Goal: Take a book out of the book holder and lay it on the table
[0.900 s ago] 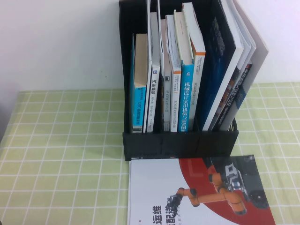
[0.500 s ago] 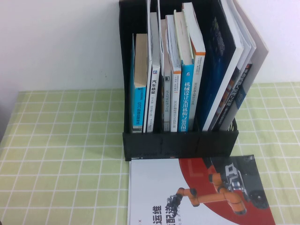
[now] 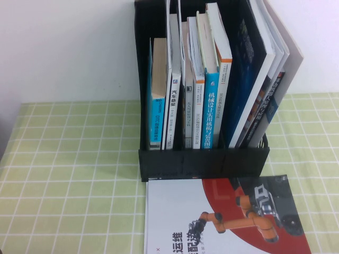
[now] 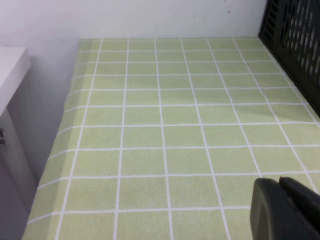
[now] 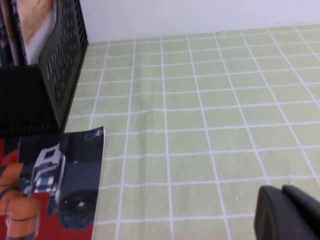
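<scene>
The black book holder [image 3: 204, 159] stands at the table's back middle, full of upright books. Large thin books [image 3: 279, 53] lean in its right compartment behind a dark-blue-covered one [image 3: 243, 69]; which is the pale-blue book I cannot tell. A sandy tan cover patch [image 5: 37, 20] shows above the holder's side [image 5: 60, 65] in the right wrist view. My left gripper [image 4: 278, 182] is shut and empty, low over the green gridded table [image 3: 69, 159], left of the holder [image 4: 295, 35]. My right gripper [image 5: 281, 190] is shut and empty, right of the holder. Neither shows in the high view.
A white-and-red book with an orange robot arm [image 3: 228, 217] lies flat in front of the holder, also in the right wrist view [image 5: 50, 180]. A white wall stands behind. The table's left edge [image 4: 60, 135] drops beside a white cabinet [image 4: 10, 70].
</scene>
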You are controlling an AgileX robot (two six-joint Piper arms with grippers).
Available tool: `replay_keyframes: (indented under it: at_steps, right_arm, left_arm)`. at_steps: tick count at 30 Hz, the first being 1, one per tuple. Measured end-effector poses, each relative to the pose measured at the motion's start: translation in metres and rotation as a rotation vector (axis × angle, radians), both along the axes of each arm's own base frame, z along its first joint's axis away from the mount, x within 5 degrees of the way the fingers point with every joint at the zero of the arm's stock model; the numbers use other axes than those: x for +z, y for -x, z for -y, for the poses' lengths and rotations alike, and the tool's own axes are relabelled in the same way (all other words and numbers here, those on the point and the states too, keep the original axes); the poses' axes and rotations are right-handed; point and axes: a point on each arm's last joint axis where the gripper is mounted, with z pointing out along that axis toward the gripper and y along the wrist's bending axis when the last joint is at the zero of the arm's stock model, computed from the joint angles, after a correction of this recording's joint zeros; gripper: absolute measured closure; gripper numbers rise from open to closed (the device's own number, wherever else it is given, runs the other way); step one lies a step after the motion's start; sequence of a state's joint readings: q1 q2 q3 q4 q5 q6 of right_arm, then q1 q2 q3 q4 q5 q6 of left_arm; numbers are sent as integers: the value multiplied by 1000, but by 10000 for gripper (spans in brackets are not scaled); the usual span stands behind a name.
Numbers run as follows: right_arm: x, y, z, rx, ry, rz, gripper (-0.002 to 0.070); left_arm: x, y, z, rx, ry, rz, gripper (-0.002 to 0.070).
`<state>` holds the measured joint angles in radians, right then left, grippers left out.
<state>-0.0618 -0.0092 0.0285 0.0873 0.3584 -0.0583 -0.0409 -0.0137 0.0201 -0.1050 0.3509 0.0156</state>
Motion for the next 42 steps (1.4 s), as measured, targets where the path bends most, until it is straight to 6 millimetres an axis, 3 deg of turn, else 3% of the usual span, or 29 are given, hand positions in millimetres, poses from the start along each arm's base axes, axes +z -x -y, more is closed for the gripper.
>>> replay_keyframes:
  at_steps: [8,15,18,23,27,31,36,39,42]
  right_arm:
    - [9,-3,1,-10,-10,100,678]
    - [27,-5,3,-41,-65,310,678]
    - [37,-5,4,-66,-140,424,678]
    - [66,3,15,-159,-372,771,678]
    - [81,11,19,-166,-488,937,678]
    - [116,21,11,-60,-458,1029,678]
    - [180,52,-2,99,-383,1168,678]
    - [218,68,-11,186,-323,1203,678]
    - [253,70,-18,239,-202,1178,678]
  left_arm:
    - [4,-1,0,2,-9,48,678]
    - [25,-5,-2,37,122,280,678]
    - [30,-5,-2,59,232,330,678]
    - [35,-4,-4,95,465,365,678]
    - [45,-3,-11,151,741,477,678]
    - [62,4,-22,188,927,697,678]
    - [104,19,-21,83,891,904,678]
    - [142,32,-13,-4,799,904,678]
    - [174,42,-7,-27,674,805,678]
